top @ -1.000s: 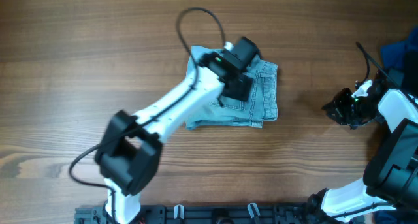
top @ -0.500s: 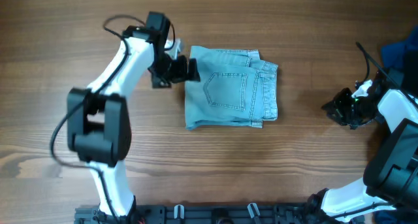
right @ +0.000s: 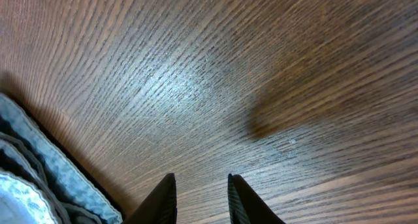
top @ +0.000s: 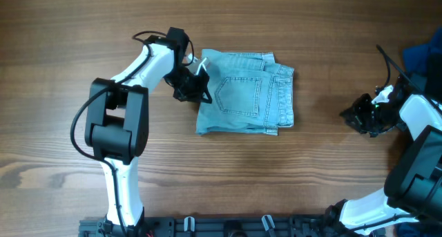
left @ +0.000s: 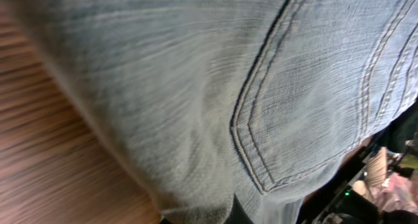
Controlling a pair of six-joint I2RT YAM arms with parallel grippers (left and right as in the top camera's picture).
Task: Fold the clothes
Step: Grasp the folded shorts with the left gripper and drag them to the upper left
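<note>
The light blue denim shorts (top: pixel 248 92) lie folded into a rough square at the table's middle, back pocket (top: pixel 240 97) facing up. My left gripper (top: pixel 196 89) sits low at their left edge and is shut on the denim there. In the left wrist view the shorts (left: pixel 196 87) fill nearly the whole frame, the pocket stitching (left: pixel 261 119) is close up, and fabric bunches around the jaws at the bottom edge. My right gripper (top: pixel 357 116) rests far to the right, apart from the shorts. Its fingers (right: pixel 202 198) stand slightly apart over bare wood.
A dark navy fabric heap (top: pixel 423 57) lies at the table's right edge behind the right arm. A light blue fabric edge (right: pixel 46 165) shows at the lower left of the right wrist view. A black rail (top: pixel 228 226) runs along the near table edge.
The left arm swung left from over the shorts to their left edge and closed its jaws there. The right arm stayed put.
</note>
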